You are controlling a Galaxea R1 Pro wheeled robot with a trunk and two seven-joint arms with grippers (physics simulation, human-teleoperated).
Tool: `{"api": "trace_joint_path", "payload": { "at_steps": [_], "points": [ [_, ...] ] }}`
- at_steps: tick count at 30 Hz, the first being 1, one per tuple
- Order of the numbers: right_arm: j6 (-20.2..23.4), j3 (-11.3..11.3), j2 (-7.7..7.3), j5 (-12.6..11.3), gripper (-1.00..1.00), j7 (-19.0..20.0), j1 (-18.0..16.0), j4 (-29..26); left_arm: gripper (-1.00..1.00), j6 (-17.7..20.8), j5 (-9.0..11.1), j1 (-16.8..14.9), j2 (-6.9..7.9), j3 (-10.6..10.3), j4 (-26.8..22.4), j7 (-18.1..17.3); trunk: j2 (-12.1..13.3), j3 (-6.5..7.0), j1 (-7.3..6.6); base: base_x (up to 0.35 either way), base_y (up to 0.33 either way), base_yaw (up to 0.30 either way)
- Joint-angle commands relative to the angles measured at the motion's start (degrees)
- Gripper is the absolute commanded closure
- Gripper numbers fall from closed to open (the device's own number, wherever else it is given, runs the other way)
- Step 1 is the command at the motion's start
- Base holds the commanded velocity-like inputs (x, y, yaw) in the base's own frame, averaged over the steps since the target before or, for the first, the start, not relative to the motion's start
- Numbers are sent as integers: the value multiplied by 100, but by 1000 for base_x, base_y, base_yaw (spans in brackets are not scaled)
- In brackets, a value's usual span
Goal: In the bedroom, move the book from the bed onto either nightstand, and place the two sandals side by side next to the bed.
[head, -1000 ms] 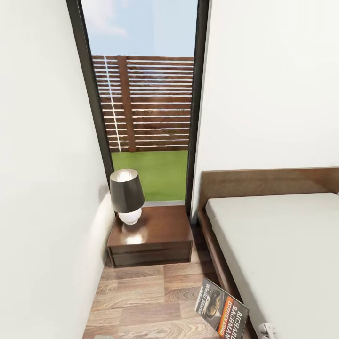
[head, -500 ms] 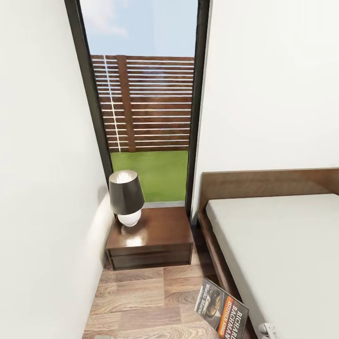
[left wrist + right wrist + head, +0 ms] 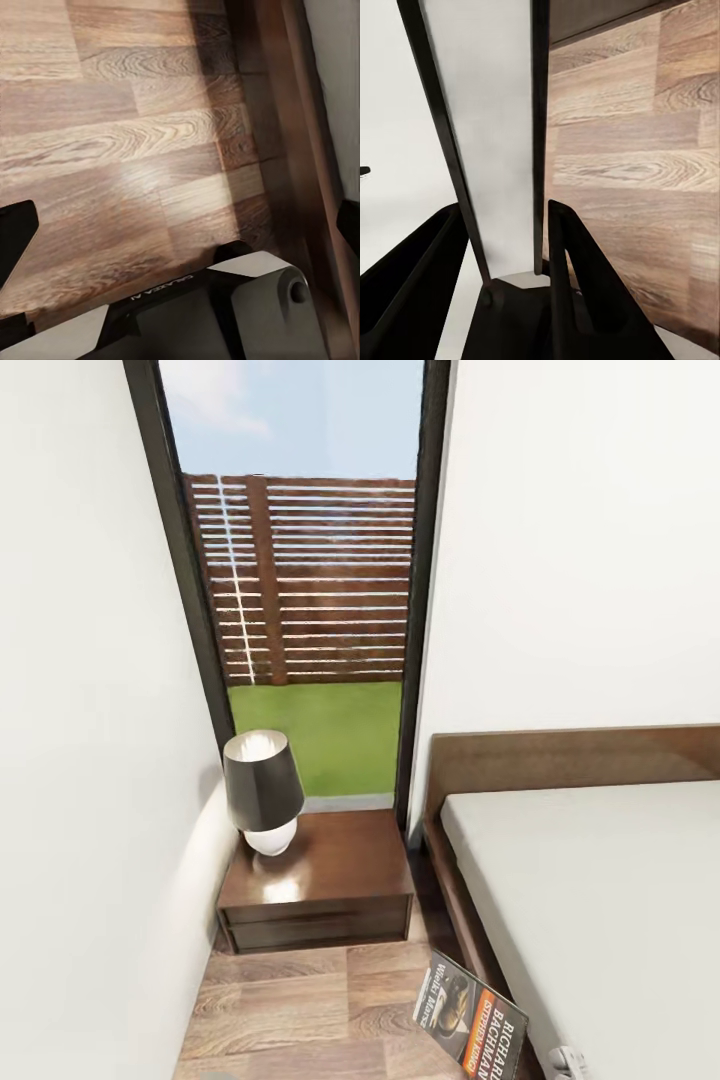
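White walls (image 3: 90, 710) are closing in a narrow strip of bedroom, and between them a tall dark-framed window (image 3: 310, 590) is looking out on a slatted wooden fence and green grass. Wood-plank floor (image 3: 300, 1010) is running from the window toward the camera. On the right, the bed (image 3: 600, 900) is lying with its plain white mattress on a dark brown frame, its wooden headboard standing against the far wall. Beside the bed and under the window, the nightstand (image 3: 340, 870) is sitting against the left wall, a table lamp (image 3: 263, 790) with a dark shade and white base standing on its left rear corner. The book (image 3: 470, 1015) is hanging tilted over the floor next to the bed frame, orange band and "RICHARD" lettering showing. In the right wrist view, the right pincer (image 3: 499, 255) is holding the book edge-on, the thin pages and dark cover passing between the two black fingers (image 3: 585, 285). In the left wrist view, the left pincer (image 3: 187, 225) is hanging over the planks beside the bed frame, its dark fingertips (image 3: 16, 236) spread wide with nothing between them.
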Motion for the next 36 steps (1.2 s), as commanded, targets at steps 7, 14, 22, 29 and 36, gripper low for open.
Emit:
{"api": "trace_joint_path", "payload": {
  "at_steps": [7,14,22,29,36],
  "points": [
    [40,1,-1,-46,100,27,-4,1,-100,-46,-61,-5,-9,35,5,-12,-6,2,4,305,0,123],
    [40,1,-3,-46,100,36,-4,1,-100,-46,-61,-5,-10,35,5,-12,-6,7,4,73,0,212],
    [40,1,-3,-46,100,48,-4,1,-100,-46,-61,-5,-10,35,5,-10,-6,8,4,64,0,26],
    [40,1,-1,-46,100,53,-4,1,-100,-46,-61,-5,-10,35,5,-9,-6,8,4,297,0,1],
    [40,1,-2,-46,100,55,-4,1,-100,-46,-61,-5,-10,35,8,-14,-6,8,4,315,0,0]
  ]
}}
